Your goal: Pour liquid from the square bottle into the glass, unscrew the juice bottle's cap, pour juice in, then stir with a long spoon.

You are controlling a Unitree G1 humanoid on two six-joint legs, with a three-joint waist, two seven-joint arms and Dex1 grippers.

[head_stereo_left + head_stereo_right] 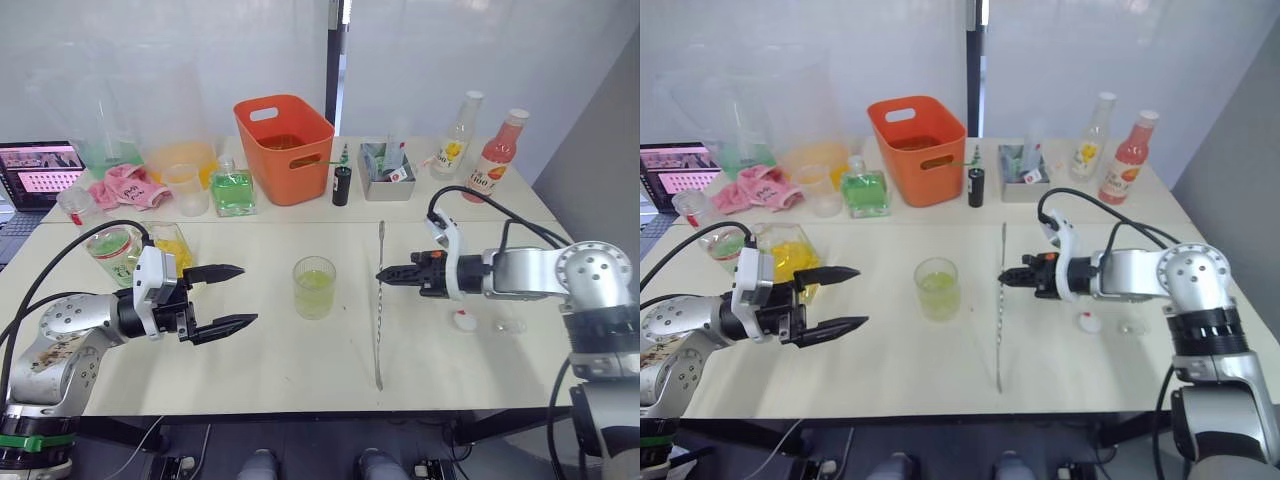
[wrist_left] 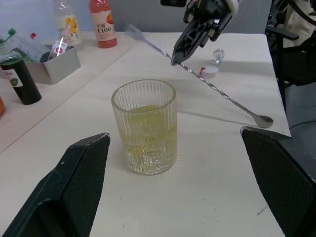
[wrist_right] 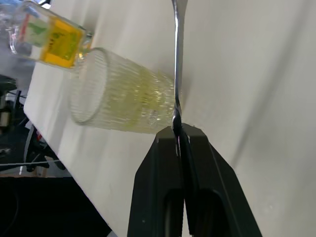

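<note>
The ribbed glass [image 1: 314,288] stands mid-table holding yellow-green liquid. Just right of it the long spoon [image 1: 379,330] is held above the table, its bowl end toward the table's front edge. My right gripper [image 1: 382,275] is shut on the spoon's stem [image 3: 177,74]. To the left of the glass, my left gripper [image 1: 248,294] is open and holds nothing. Behind it stand the square bottle [image 1: 172,248] with yellow-orange liquid and the juice bottle [image 1: 112,252]. The white cap [image 1: 465,320] lies on the table under my right arm.
A clear stopper [image 1: 510,325] lies beside the cap. Along the back stand an orange basket [image 1: 285,145], a green square bottle [image 1: 233,190], a translucent cup [image 1: 187,190], a pink cloth [image 1: 125,185], a grey tray [image 1: 385,160] and two bottles [image 1: 498,155]. A laptop [image 1: 40,170] sits far left.
</note>
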